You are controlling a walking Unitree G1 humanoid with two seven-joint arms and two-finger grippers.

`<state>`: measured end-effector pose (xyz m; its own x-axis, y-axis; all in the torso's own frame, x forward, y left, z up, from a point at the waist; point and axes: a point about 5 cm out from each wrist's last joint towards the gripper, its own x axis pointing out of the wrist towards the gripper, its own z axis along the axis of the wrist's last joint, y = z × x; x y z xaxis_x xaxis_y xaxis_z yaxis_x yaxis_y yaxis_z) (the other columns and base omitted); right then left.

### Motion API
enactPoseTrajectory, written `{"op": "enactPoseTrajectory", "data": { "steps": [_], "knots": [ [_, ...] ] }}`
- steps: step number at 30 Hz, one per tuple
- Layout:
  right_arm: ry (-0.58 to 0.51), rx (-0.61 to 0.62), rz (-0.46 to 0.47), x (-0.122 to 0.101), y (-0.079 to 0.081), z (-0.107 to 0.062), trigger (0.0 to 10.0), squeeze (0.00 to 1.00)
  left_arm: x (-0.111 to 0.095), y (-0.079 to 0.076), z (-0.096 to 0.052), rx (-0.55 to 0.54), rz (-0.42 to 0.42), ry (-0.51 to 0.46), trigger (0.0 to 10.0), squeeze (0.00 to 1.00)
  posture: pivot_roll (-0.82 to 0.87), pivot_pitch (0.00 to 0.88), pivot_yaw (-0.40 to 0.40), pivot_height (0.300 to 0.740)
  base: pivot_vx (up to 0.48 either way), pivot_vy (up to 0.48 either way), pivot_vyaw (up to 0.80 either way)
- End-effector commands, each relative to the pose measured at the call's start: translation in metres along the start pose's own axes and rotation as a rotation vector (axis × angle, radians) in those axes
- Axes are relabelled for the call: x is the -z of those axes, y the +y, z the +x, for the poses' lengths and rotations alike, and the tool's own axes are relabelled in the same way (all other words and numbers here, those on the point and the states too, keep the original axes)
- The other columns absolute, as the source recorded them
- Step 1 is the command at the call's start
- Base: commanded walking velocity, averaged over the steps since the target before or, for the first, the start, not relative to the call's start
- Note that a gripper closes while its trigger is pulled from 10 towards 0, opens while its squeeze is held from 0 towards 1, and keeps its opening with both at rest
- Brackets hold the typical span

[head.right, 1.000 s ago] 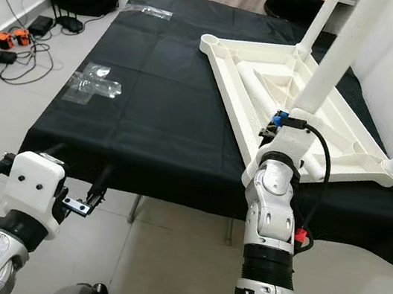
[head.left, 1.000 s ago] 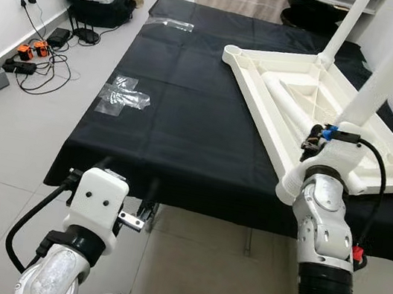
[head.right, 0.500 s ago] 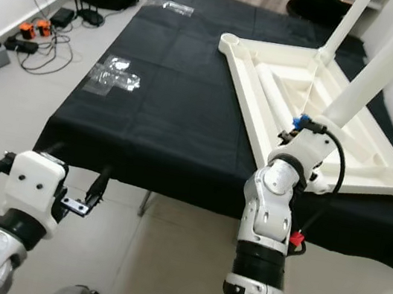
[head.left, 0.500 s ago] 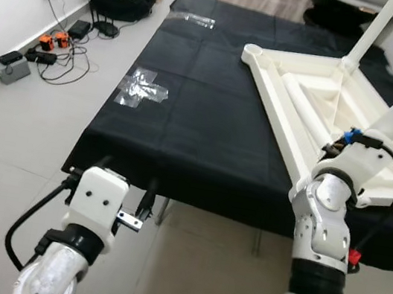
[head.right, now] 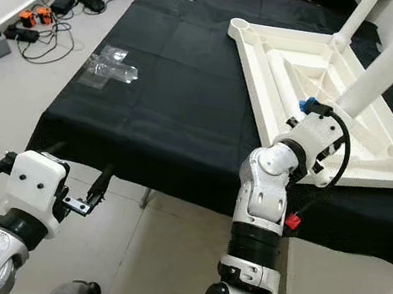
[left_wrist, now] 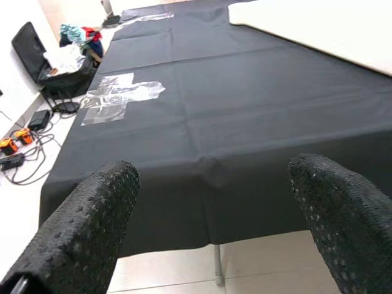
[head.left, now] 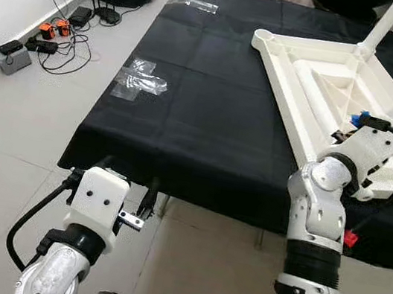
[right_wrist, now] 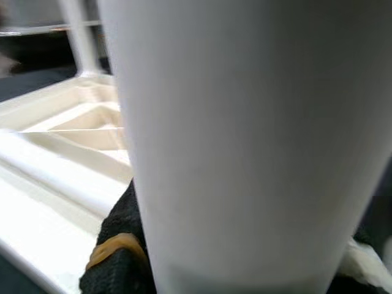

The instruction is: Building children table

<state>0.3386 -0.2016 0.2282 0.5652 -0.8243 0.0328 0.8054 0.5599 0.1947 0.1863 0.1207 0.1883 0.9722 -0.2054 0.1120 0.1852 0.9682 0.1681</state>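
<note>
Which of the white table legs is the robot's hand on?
The near leg, rising right beside the right hand at the upturned white tabletop's front edge. The other leg stands at the far corner, untouched.

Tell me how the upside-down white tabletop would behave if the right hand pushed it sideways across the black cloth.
The white tabletop looks like rigid ribbed plastic, so it would likely move as one stiff piece. Its wide flat base on the black cloth makes tipping unlikely, though the upright leg adds leverage. The loose cloth could bunch or drag with it.
</note>
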Motion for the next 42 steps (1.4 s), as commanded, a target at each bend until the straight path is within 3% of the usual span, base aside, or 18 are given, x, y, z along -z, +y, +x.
{"op": "enactPoseTrajectory", "data": {
  "steps": [1,9,11,12,13,17,22,34,35,37,38,40,41,42],
  "knots": [
    [0.208,0.108,-0.159,0.047,-0.019,0.003,10.0,0.00,0.004,0.000,-0.001,0.002,-0.001,0.021,10.0,0.00,0.09,0.217,-0.063,0.740,0.000,0.000,0.00],
    [0.211,0.152,-0.155,0.048,-0.014,-0.003,10.0,0.00,0.004,-0.001,-0.001,0.002,-0.002,0.020,10.0,0.00,0.09,0.215,-0.065,0.740,0.000,0.000,0.00],
    [0.182,0.166,-0.159,0.045,-0.011,-0.006,10.0,0.00,0.005,-0.014,-0.002,0.120,-0.087,0.044,10.0,0.00,0.09,0.212,-0.065,0.740,0.000,0.000,0.00],
    [0.182,0.166,-0.159,0.045,-0.011,-0.006,10.0,0.00,0.005,-0.014,-0.002,0.120,-0.087,0.044,10.0,0.00,0.09,0.212,-0.065,0.740,0.000,0.000,0.00],
    [0.168,0.179,-0.158,0.043,-0.010,-0.008,10.0,0.00,0.006,-0.028,-0.006,0.253,-0.166,0.073,10.0,0.00,0.09,0.212,-0.065,0.740,0.000,0.000,0.00],
    [0.169,0.184,-0.176,0.042,-0.007,-0.012,10.0,0.00,0.005,-0.045,-0.017,0.429,-0.203,0.080,10.0,0.00,0.09,0.205,-0.063,0.740,0.000,0.000,0.00],
    [0.178,0.175,-0.167,0.041,-0.003,-0.016,10.0,0.00,0.005,-0.058,-0.025,0.546,-0.249,0.096,10.0,0.00,0.09,0.202,-0.062,0.740,0.000,0.000,0.00],
    [0.177,0.152,-0.151,0.040,0.000,-0.017,10.0,0.00,0.005,-0.058,-0.026,0.561,-0.248,0.100,10.0,0.00,0.09,0.196,-0.065,0.740,0.000,0.000,0.00],
    [0.180,0.145,-0.135,0.040,0.001,-0.017,10.0,0.80,0.005,-0.058,-0.026,0.553,-0.244,0.098,10.0,0.00,0.09,0.196,-0.065,0.740,0.000,0.000,0.00],
    [0.180,0.143,-0.129,0.040,0.001,-0.018,10.0,0.80,0.005,-0.058,-0.026,0.553,-0.239,0.096,10.0,0.00,0.09,0.196,-0.065,0.740,0.000,0.000,0.00],
    [0.180,0.135,-0.122,0.040,0.001,-0.018,10.0,1.00,0.005,-0.058,-0.026,0.552,-0.240,0.097,10.0,0.00,0.09,0.196,-0.065,0.740,0.000,0.000,0.00],
    [0.176,0.134,-0.125,0.039,0.001,-0.018,10.0,1.00,0.005,-0.058,-0.026,0.550,-0.238,0.097,10.0,0.00,0.09,0.196,-0.065,0.740,0.000,0.000,0.00],
    [0.169,0.132,-0.130,0.039,0.002,-0.018,10.0,0.00,0.006,-0.057,-0.026,0.543,-0.233,0.100,10.0,0.00,0.09,0.196,-0.065,0.740,0.000,0.000,0.00],
    [0.169,0.132,-0.130,0.039,0.002,-0.018,10.0,0.00,0.006,-0.057,-0.026,0.543,-0.233,0.100,10.0,0.00,0.09,0.196,-0.065,0.740,0.000,0.000,0.00]
  ]
}}
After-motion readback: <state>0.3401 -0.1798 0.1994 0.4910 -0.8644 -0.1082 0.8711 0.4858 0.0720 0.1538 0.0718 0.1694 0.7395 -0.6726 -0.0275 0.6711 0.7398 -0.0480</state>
